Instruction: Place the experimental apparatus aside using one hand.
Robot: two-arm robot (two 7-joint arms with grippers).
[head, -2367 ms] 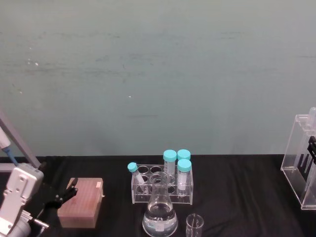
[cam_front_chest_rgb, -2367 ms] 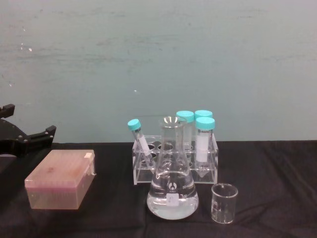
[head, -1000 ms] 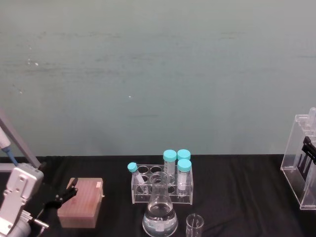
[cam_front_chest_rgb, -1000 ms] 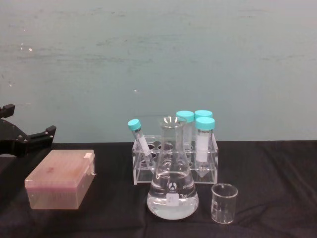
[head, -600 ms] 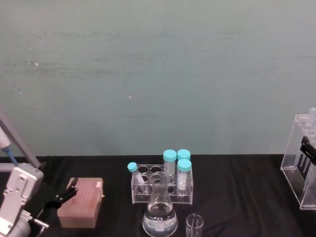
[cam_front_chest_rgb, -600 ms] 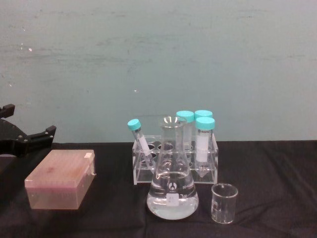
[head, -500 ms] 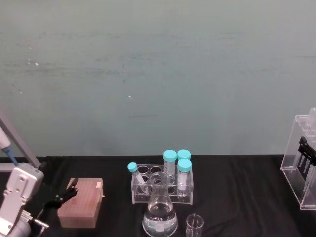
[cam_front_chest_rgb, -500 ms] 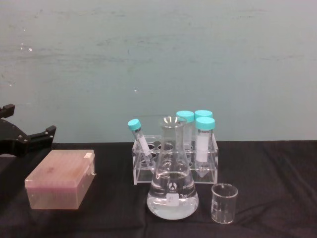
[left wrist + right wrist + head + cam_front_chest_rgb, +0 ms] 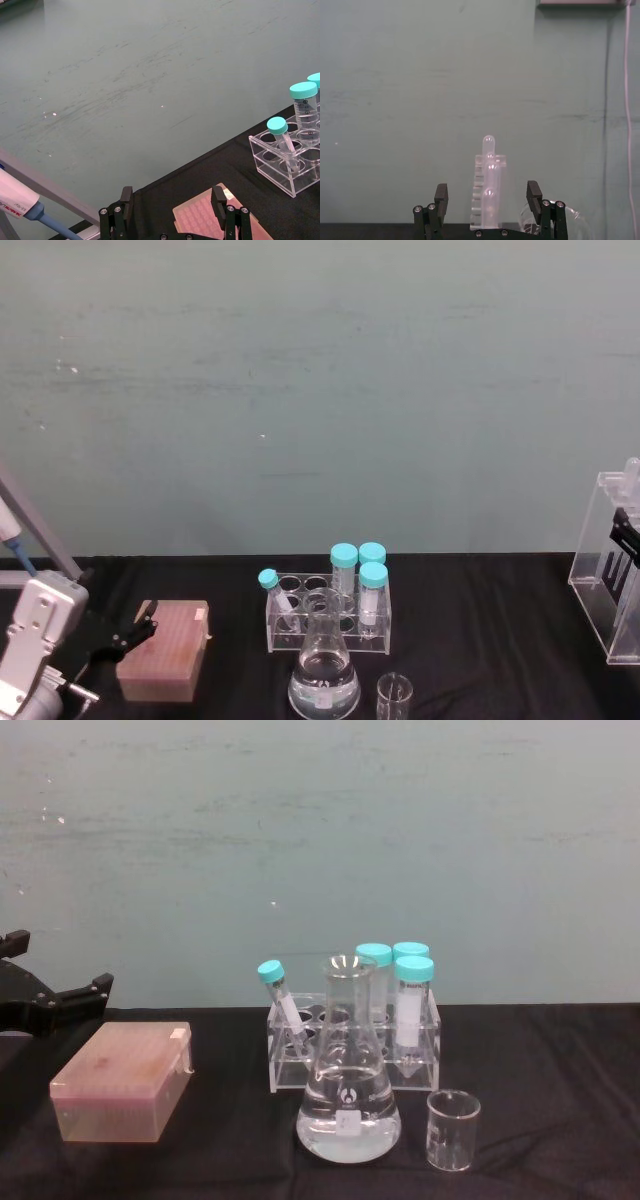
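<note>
The conical flask (image 9: 324, 680) (image 9: 348, 1105) with clear liquid stands at the table's front centre, with the small glass beaker (image 9: 394, 700) (image 9: 453, 1130) just right of it. The tall acrylic rack (image 9: 606, 580) of long test tubes stands at the far right. My right gripper (image 9: 626, 540) hovers at that rack. In the right wrist view the right gripper (image 9: 487, 192) is open, and the tall rack (image 9: 489, 192) stands upright beyond the gap between its fingers. My left gripper (image 9: 128, 632) (image 9: 58, 962) (image 9: 172, 197) is open and idle at the left.
A small clear rack of teal-capped tubes (image 9: 328, 615) (image 9: 355, 1040) (image 9: 290, 160) stands behind the flask. A pink tip box (image 9: 163, 650) (image 9: 122, 1080) (image 9: 210, 222) lies beside the left gripper. A pipette on a slanted stand (image 9: 20, 207) is at the far left.
The right gripper's fingers have shifted slightly beside the tall rack. The flask, the beaker, the racks and the left arm have not moved.
</note>
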